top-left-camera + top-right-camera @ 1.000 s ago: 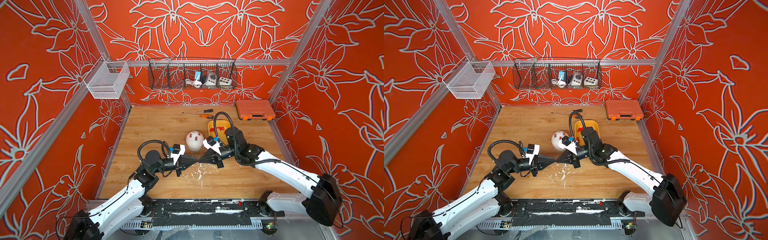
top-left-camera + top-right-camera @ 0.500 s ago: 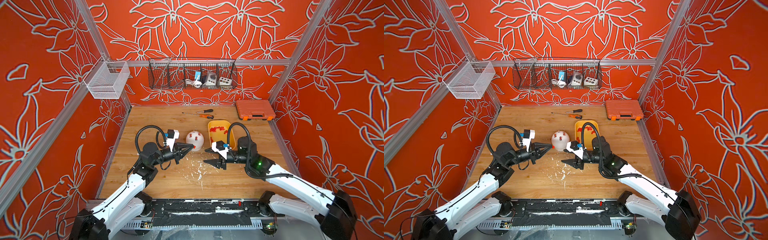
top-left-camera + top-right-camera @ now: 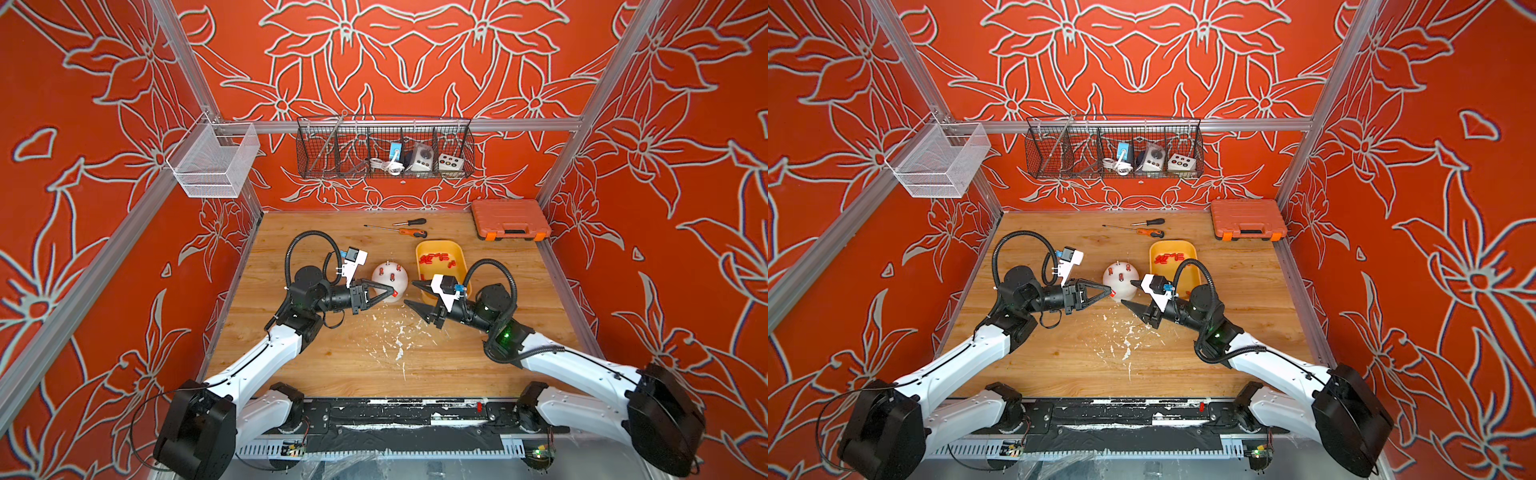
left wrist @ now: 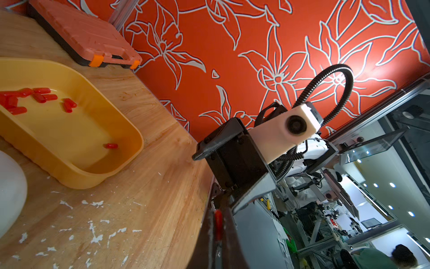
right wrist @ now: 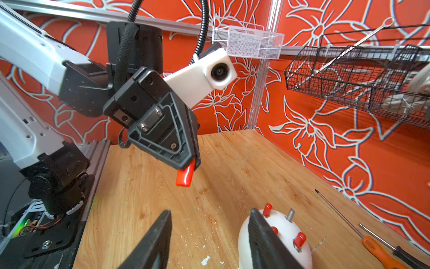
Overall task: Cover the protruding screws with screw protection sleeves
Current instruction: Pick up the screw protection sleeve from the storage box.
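Observation:
A white dome (image 3: pixel 386 277) (image 3: pixel 1120 281) stands mid-table with the protruding screws on top. In the right wrist view the dome (image 5: pixel 288 229) shows one bare grey screw (image 5: pixel 290 213) and three under red screw protection sleeves (image 5: pixel 299 238). My left gripper (image 3: pixel 390 292) (image 3: pixel 1108 294) (image 5: pixel 193 163) (image 4: pixel 217 210) is shut on one red sleeve (image 5: pixel 185 176) (image 4: pixel 218 222), its tip at the dome's near side. My right gripper (image 3: pixel 409 293) (image 3: pixel 1127 292) (image 5: pixel 210 212) is open and empty, just right of the dome. Several loose sleeves (image 3: pixel 435 258) (image 4: pixel 35 96) lie in the yellow tray (image 3: pixel 418 259) (image 4: pixel 69 178).
An orange tool case (image 3: pixel 511 217) sits at the back right. Two screwdrivers (image 3: pixel 409 231) lie behind the tray. A black wire basket (image 3: pixel 384 147) and a white mesh basket (image 3: pixel 212 166) hang on the walls. White flecks (image 3: pixel 395 336) litter the wood.
A second ago both grippers met tip to tip before the dome. The right one opened and drew back to the right. The left carried the sleeve up to the dome.

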{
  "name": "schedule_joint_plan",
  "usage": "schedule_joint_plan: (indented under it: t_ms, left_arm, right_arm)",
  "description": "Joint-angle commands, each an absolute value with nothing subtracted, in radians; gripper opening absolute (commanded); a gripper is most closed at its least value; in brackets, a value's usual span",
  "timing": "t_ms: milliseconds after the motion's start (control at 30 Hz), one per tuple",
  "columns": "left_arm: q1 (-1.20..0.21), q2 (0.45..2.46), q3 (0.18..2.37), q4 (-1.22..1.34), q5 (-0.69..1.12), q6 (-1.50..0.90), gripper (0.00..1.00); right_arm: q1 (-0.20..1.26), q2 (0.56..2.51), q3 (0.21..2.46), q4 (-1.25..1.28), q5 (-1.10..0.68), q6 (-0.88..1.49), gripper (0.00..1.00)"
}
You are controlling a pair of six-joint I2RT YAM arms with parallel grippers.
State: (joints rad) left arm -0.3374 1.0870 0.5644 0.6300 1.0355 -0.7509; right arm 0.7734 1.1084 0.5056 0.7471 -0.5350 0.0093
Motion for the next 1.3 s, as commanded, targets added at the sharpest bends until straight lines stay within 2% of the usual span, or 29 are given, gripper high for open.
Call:
schedule_joint_plan:
  t_ms: [0, 67, 300, 467, 567, 600, 667, 700, 833, 933, 1000, 1100, 1267]
  left_arm:
    - [-0.334, 1.086, 0.584, 0.690, 1.083, -0.785, 0.00]
    - [-0.336, 1.086, 0.583, 0.687, 1.086, -0.781, 0.00]
    - [-0.341, 1.080, 0.576, 0.658, 1.078, -0.752, 0.00]
    - [-0.347, 1.078, 0.576, 0.648, 1.077, -0.738, 0.00]
    - [-0.346, 1.075, 0.571, 0.640, 1.067, -0.728, 0.00]
    - [-0.347, 1.074, 0.570, 0.645, 1.067, -0.729, 0.00]
    - [-0.349, 1.070, 0.569, 0.642, 1.062, -0.725, 0.00]
    - [-0.350, 1.066, 0.568, 0.640, 1.061, -0.720, 0.00]
    - [-0.353, 1.051, 0.566, 0.631, 1.055, -0.712, 0.00]
    - [-0.353, 1.041, 0.567, 0.610, 1.050, -0.695, 0.00]
    - [-0.354, 1.037, 0.566, 0.607, 1.049, -0.693, 0.00]
    - [-0.356, 1.029, 0.564, 0.609, 1.046, -0.692, 0.00]
    - [-0.357, 1.027, 0.562, 0.605, 1.044, -0.687, 0.00]
  right_arm:
    - [0.782, 1.133, 0.538, 0.865, -0.614, 0.066, 0.52]
    - [0.783, 1.158, 0.553, 0.866, -0.649, 0.064, 0.49]
    - [0.790, 1.240, 0.601, 0.896, -0.749, 0.092, 0.47]
    - [0.799, 1.249, 0.607, 0.899, -0.741, 0.093, 0.30]
    - [0.802, 1.249, 0.613, 0.877, -0.744, 0.083, 0.25]
    - [0.805, 1.253, 0.615, 0.870, -0.740, 0.083, 0.24]
    - [0.805, 1.259, 0.622, 0.859, -0.726, 0.089, 0.36]
    - [0.805, 1.262, 0.622, 0.864, -0.723, 0.090, 0.38]
    - [0.807, 1.271, 0.628, 0.862, -0.708, 0.096, 0.36]
    - [0.807, 1.278, 0.632, 0.865, -0.714, 0.097, 0.26]
    - [0.807, 1.279, 0.633, 0.866, -0.709, 0.100, 0.25]
    - [0.808, 1.272, 0.615, 0.890, -0.657, 0.108, 0.37]
    - [0.808, 1.259, 0.619, 0.874, -0.668, 0.092, 0.21]
